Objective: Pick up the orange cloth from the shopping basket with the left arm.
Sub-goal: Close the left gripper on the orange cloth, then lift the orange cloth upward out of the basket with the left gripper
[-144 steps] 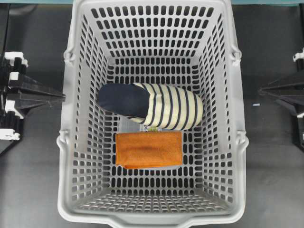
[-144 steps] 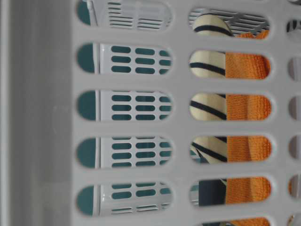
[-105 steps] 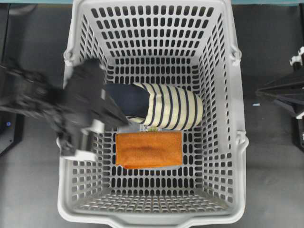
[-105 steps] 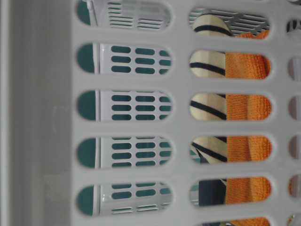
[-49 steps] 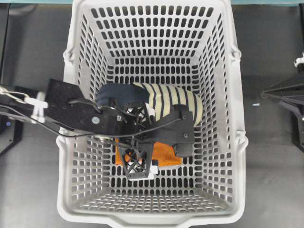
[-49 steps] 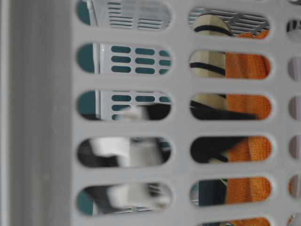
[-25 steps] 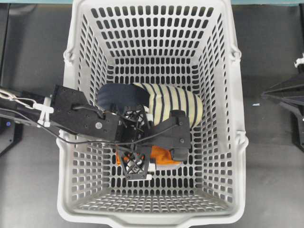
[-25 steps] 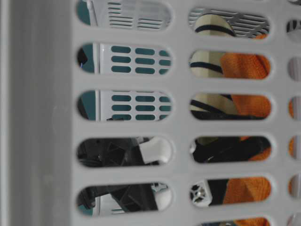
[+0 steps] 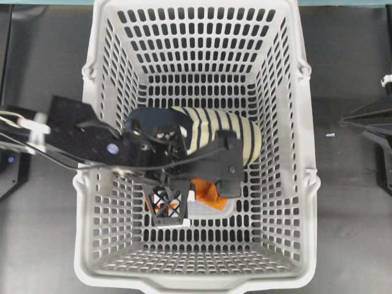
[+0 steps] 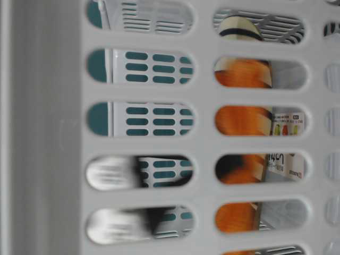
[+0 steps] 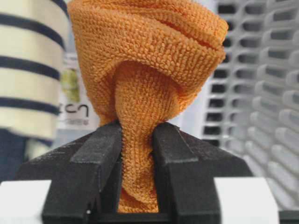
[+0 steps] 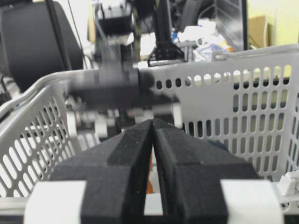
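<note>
Left end effector (image 11: 138,154) was seen pinching the orange cloth (image 11: 145,70) between its two black fingers (image 11: 93,158), with the fabric gathered into a narrow neck at the grip and bunched into a puffed fold beyond it. From overhead, the left arm (image 9: 92,144) was reached over the left wall of the shopping basket (image 9: 202,37), its wrist lying across the dark end of the striped fabric roll (image 9: 226,131), and only a small crumpled patch of the cloth (image 9: 205,190) was visible beside the wrist, above the basket floor. A flat printed package (image 10: 284,143) was seen on the basket floor near the cloth. At table level the cloth (image 10: 241,119) was viewed through the wall slots as a blurred upright bundle. Right end effector (image 12: 153,135) was held outside the basket over the dark bench (image 9: 349,73), its fingers pressed together with nothing between them.
</note>
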You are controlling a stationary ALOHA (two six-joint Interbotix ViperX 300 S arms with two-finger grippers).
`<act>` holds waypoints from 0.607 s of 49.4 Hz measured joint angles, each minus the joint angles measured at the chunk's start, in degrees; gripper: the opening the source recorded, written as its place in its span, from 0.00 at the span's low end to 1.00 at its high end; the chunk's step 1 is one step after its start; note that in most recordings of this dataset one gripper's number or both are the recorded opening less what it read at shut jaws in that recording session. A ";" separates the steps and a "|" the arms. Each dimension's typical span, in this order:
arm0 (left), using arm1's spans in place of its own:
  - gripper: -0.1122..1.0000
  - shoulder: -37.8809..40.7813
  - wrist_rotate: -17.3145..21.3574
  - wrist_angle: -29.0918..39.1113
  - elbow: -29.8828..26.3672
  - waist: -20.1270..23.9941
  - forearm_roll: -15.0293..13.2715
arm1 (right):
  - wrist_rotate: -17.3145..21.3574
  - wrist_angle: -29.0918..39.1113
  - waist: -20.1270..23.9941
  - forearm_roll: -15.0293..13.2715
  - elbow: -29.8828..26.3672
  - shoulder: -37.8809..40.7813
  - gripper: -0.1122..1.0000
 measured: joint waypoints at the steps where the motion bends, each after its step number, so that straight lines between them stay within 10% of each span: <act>1: 0.24 -0.53 0.00 0.70 -0.70 0.00 -0.09 | 0.00 0.00 0.00 -0.09 0.00 -0.09 0.09; 30: 0.24 -0.79 6.24 32.52 -34.98 0.62 0.00 | 0.00 0.00 0.09 0.00 0.18 -0.53 0.09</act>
